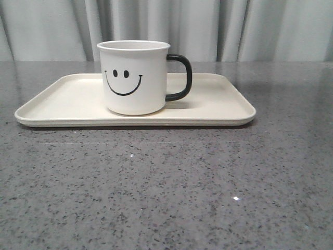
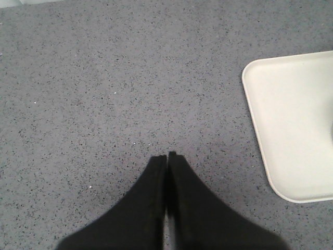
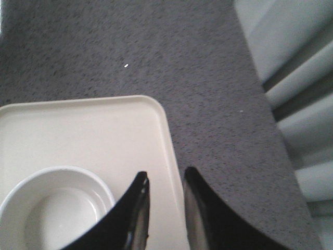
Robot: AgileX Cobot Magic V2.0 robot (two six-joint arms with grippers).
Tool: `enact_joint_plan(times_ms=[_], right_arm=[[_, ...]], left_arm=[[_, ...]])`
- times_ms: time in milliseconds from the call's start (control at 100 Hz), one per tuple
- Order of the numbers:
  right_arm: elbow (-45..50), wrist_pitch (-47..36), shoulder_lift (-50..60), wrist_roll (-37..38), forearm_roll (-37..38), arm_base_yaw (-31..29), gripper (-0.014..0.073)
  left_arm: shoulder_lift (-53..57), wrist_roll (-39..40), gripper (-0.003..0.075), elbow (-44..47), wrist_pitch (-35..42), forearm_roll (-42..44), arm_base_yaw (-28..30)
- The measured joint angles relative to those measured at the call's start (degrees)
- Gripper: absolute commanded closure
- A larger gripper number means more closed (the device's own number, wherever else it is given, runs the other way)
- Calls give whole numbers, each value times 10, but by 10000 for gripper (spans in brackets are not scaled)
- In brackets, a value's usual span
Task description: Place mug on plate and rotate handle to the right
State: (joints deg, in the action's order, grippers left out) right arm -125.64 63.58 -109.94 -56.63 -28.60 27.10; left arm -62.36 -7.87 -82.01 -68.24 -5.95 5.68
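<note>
left gripper [image 2: 167,154]: fingers pressed together, holding nothing, over the grey table [image 1: 166,198] | mug [image 1: 134,78]: upright on the plate [image 1: 218,104], handle [image 1: 179,77] to the right | right gripper [image 3: 164,176]: slightly spread, empty, above the plate edge beside the mug

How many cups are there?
1. The mug with the smiley face stands on the plate, handle pointing right. No other cup shows in any view.
</note>
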Motion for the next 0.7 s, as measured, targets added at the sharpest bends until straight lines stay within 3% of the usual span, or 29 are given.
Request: enact_joint_plan(times_ms=[320, 700], right_arm=[[0, -7, 98, 47, -50, -111, 400], [-1, -4, 189, 63, -183, -270, 403]], left_arm=[[0, 0, 740, 0, 0, 0, 0], [0, 0, 740, 0, 0, 0, 0]])
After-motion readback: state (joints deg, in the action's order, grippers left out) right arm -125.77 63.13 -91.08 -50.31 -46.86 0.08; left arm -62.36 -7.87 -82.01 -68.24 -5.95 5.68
